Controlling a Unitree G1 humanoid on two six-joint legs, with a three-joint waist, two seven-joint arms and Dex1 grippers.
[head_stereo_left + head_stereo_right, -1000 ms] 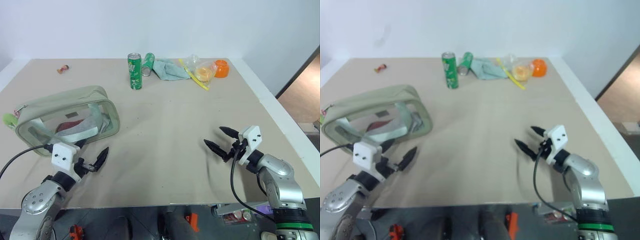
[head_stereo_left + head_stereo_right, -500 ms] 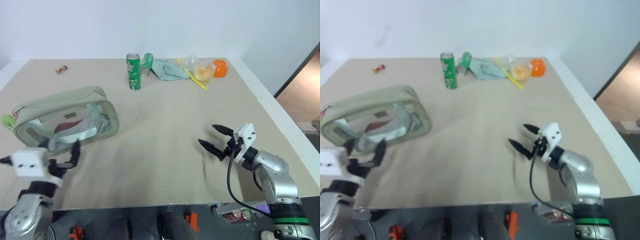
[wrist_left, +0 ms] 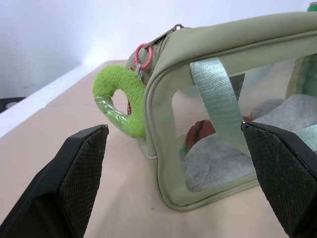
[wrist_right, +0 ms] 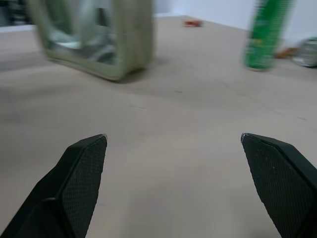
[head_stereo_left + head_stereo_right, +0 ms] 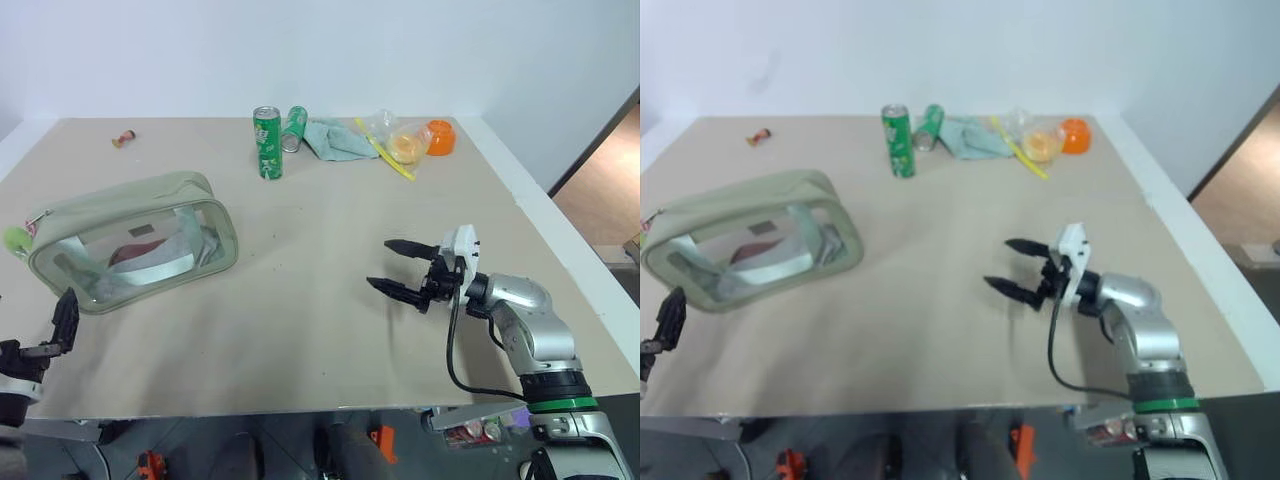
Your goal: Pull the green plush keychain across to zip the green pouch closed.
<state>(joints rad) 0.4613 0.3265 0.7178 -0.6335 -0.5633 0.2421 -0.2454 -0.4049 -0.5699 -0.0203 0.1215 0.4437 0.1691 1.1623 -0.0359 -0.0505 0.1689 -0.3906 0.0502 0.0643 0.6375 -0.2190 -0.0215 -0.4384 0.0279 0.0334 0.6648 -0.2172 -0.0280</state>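
Beige tabletop [image 5: 330, 260] under a plain white wall. On its left part, the green pouch [image 5: 135, 240], standing upright, clear window facing the near edge, grey and reddish contents visible through the plastic. At the pouch's far-left end, hanging off the zipper pull on a small pink ring, the green plush keychain [image 3: 121, 101], resting against the end wall of the pouch; seen from the head as a lime dot [image 5: 16, 238] at the table's left side. Zipper line itself hard to follow, so how far closed: cannot tell.

Left gripper [image 5: 45, 335] at the near-left table edge, just short of the pouch's near corner, fingers spread wide, nothing between them, touching neither pouch nor keychain; from its wrist, keychain and pouch end framed between the two black fingertips [image 3: 81, 168].

Right gripper [image 5: 400, 268] over bare table right of centre, well apart from the pouch, pointing left toward it, fingers fully parted and empty.

Along the far edge: upright green soda can [image 5: 267, 142], a second can [image 5: 297, 127] on its side just beside it, pale teal cloth [image 5: 338, 138], a clear bag with something yellow [image 5: 405, 143], an orange object [image 5: 442, 136]. Far left, a small reddish item [image 5: 124, 138].
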